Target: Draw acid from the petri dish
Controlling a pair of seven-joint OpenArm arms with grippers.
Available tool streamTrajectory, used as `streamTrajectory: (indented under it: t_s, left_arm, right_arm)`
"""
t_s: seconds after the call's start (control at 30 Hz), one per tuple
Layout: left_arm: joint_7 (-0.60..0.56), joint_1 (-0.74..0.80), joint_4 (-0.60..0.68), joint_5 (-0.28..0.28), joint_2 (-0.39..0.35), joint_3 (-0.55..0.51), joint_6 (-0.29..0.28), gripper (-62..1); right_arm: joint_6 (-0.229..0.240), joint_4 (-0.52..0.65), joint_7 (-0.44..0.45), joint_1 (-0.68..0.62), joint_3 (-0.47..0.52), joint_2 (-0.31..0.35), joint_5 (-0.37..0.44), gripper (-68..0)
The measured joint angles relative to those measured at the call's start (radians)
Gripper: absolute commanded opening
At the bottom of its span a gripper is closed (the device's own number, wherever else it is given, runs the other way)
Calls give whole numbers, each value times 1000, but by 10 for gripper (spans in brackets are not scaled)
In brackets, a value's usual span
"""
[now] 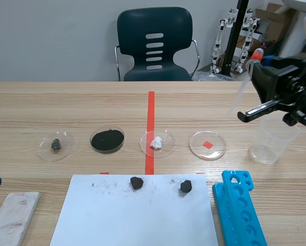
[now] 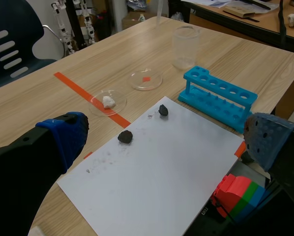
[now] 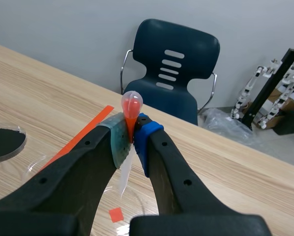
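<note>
High beside beaker (image 1: 269, 144), right gripper (image 3: 133, 135) pinching pipette (image 3: 131, 105)

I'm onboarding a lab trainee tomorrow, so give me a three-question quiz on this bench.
1. Multiple choice: the right pincer grips A) a spoon, B) a pipette, C) a brush.
2. True or false: the left pincer is open and empty.
3. Fill in: counting from the scene view's left, the petri dish with the white lump is number ___ in the row.
Key: 1 B; 2 true; 3 three.
</note>
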Motion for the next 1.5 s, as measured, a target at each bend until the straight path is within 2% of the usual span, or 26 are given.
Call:
streamTrajectory:
  t_s: [0.1,0.23,0.5,0.73,0.83,1.03,1.5]
  left_arm:
    - [0,0,0,0,0,0,0,14]
    - [0,0,0,0,0,0,0,14]
    - [0,0,0,0,0,0,0,14]
    - [0,0,0,0,0,0,0,14]
    - [0,0,0,0,0,0,0,14]
    - [0,0,0,0,0,0,0,14]
    - [0,0,0,0,0,0,0,14]
  right_arm:
    - [-1,-61,6,45,-35,0,-3,-667]
    - [0,-139,19,108,-90,0,-47,-667]
    - [-1,-285,59,198,-172,0,-50,-667]
    - [-2,-423,151,248,-232,-2,-106,-667]
    - [-3,-469,172,255,-233,-24,-145,-667]
    - [-3,-518,237,255,-233,-70,-196,-667]
    - [-15,-561,259,255,-233,-77,-222,-667]
